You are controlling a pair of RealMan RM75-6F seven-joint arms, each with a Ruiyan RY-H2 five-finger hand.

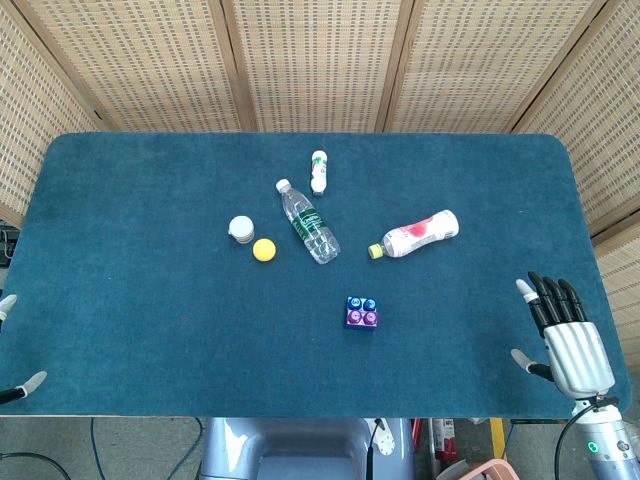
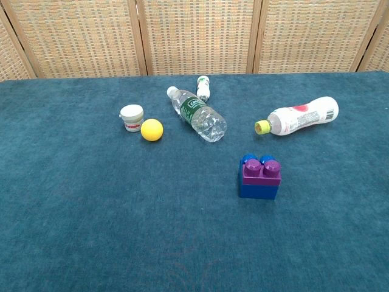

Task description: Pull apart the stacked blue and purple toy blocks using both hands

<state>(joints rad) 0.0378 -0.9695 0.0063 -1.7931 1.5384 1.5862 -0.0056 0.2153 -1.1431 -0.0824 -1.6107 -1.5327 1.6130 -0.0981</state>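
While the stacked blocks sit untouched, the task is at its start: the purple block [image 2: 262, 171] rides on the blue block [image 2: 258, 186] right of centre on the table [image 1: 120, 330], nearer the front edge. At the front right corner the right hand [image 1: 565, 335] hovers spread, holding nothing. Only fingertips of the left hand [image 1: 14, 345] show at the left edge, seemingly apart; its grasp I cannot tell. Next, both hands must reach in, one for each block.

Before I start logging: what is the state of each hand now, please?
Left hand: only fingertips show at the frame edge; cannot be told.
Right hand: open, fingers apart, holding nothing.
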